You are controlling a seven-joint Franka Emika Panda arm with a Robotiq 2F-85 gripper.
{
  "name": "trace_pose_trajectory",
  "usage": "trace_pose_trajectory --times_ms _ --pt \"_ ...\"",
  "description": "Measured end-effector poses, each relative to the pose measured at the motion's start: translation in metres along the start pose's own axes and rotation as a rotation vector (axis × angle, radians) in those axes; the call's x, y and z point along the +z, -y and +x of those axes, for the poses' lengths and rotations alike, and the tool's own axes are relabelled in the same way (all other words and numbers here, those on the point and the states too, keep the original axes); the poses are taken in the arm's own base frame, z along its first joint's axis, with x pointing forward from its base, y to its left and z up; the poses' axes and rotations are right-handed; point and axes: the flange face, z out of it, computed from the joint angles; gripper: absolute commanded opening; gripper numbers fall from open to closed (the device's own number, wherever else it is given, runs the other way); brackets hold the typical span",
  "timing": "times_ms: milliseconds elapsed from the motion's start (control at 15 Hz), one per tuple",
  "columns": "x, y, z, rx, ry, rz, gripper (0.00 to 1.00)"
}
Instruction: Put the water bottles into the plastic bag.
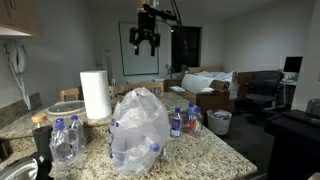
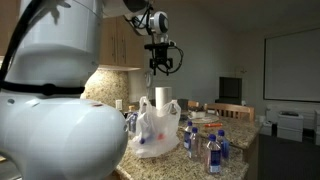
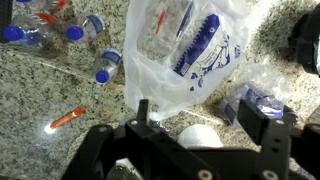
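The plastic bag [image 1: 140,125] stands crinkled in the middle of the granite counter; it also shows in an exterior view [image 2: 155,130] and in the wrist view [image 3: 185,50], with blue print on its side. Small water bottles with blue caps stand beside it [image 1: 178,122] [image 2: 213,150]. In the wrist view several lie at the upper left [image 3: 95,25] [image 3: 108,65]. My gripper [image 1: 147,38] [image 2: 160,62] hangs high above the counter, open and empty, looking down on the bag [image 3: 200,115].
A paper towel roll [image 1: 95,95] [image 2: 163,97] stands behind the bag, directly under my fingers in the wrist view [image 3: 200,137]. Clear wrap with larger bottles [image 1: 65,140] sits at one counter end. An orange pen [image 3: 68,120] lies on the granite.
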Motion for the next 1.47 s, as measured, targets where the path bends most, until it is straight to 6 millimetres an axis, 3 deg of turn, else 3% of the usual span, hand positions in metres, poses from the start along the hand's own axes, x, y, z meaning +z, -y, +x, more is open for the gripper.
trace_pose_trajectory --times_ms 200,400,667,1200,1333,1467 --pt "-0.012 -0.029 -0.015 0.034 -0.019 0.043 1.0" --pt "-0.017 -0.072 -0.032 0.066 -0.003 0.091 1.0" --pt "0.004 -0.131 -0.047 0.075 0.048 0.105 1.0" --pt "0.123 -0.246 -0.047 0.202 0.13 0.101 1.0" --pt "0.153 -0.265 -0.042 0.232 0.134 0.094 1.0" --pt "0.185 -0.269 -0.036 0.239 0.155 0.094 1.0"
